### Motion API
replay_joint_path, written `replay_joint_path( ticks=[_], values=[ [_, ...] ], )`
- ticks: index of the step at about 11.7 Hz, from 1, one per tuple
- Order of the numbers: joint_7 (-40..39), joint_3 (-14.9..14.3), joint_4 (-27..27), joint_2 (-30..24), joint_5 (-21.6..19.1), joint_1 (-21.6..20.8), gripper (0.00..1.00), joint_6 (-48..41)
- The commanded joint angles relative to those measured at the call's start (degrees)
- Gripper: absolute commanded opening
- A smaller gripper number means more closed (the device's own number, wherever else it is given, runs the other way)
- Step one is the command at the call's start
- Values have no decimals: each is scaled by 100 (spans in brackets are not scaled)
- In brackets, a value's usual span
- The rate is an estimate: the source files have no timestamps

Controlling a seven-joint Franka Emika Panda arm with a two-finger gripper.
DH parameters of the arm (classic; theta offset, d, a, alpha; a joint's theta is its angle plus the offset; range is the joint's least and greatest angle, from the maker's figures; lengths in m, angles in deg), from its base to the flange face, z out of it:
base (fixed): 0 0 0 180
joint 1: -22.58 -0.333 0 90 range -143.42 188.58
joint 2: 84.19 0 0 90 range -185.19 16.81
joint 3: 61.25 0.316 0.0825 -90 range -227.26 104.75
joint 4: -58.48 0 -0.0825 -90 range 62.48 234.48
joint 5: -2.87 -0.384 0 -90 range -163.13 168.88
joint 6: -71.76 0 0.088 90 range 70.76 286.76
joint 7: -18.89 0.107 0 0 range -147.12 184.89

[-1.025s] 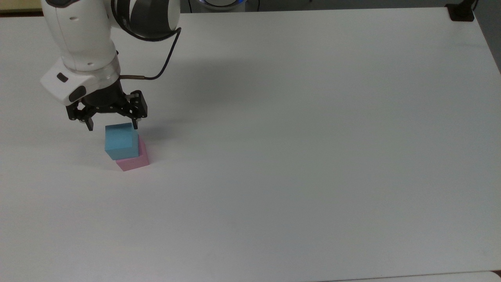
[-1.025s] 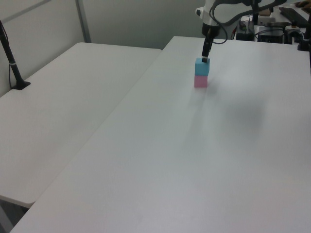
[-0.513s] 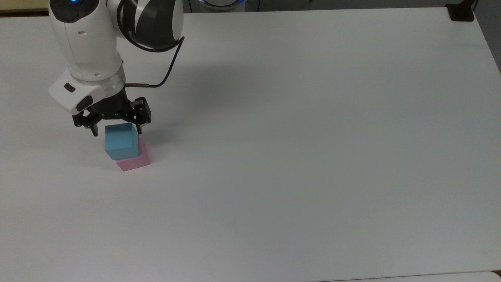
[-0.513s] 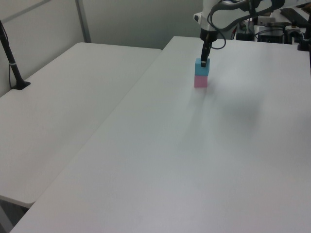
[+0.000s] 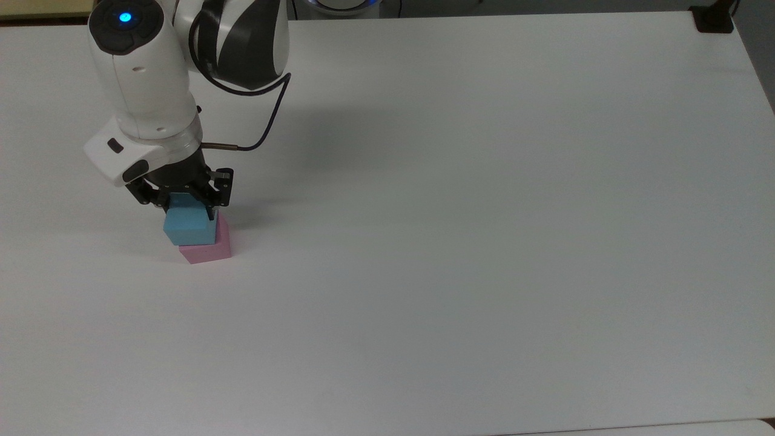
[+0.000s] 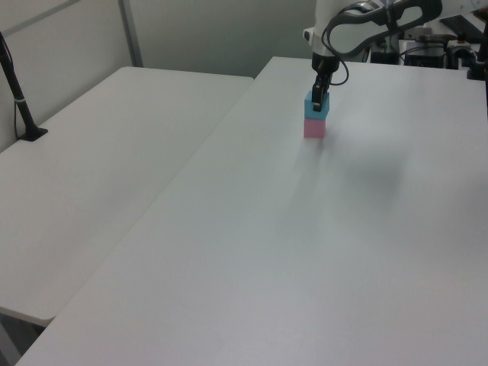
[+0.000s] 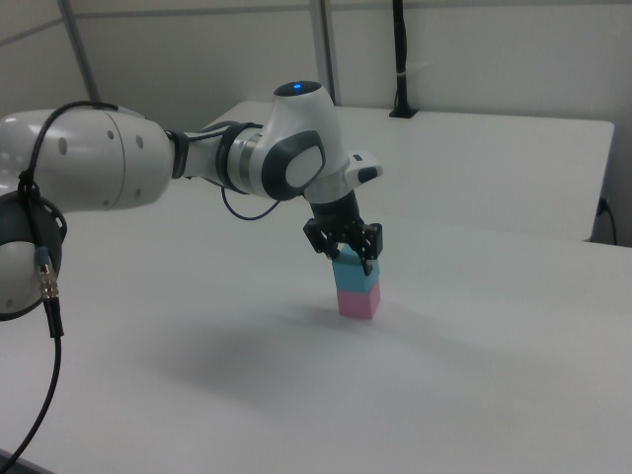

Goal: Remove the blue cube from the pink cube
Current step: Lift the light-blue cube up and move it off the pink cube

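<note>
- The blue cube (image 5: 189, 226) sits on top of the pink cube (image 5: 209, 248), slightly offset from it in the top view, and the stack stands in the tabletop's (image 5: 484, 242) left part, about midway between the far and near edges as the top view shows it, well apart from every edge.
- In the left view the blue cube (image 6: 316, 108) and pink cube (image 6: 314, 128) read as one upright column; the right view shows the same, blue cube (image 7: 355, 272) over pink cube (image 7: 357, 300).
- Over the last second the gripper (image 5: 187, 207) has come down from just above the stack, and its fingers now straddle the blue cube's upper part.
- The fingers stand apart, one at each side of the cube; the top view shows them closed in on its sides, and the right view has the gripper (image 7: 348, 254) low over the cube's top.
- The approach looks finished. What remains is lifting the blue cube away.
- The pink cube could shift if the lift drags sideways.
</note>
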Motion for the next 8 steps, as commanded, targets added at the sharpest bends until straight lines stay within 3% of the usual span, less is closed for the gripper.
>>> replay_joint_path(
  ticks=[1,5,8],
  values=[
    [226,62,110,-356,29,-203,37,-245],
    [1112,63,347,-322,99,-1045,40,-221],
    [1438,54,506,-155,135,-1548,52,-72]
  ],
)
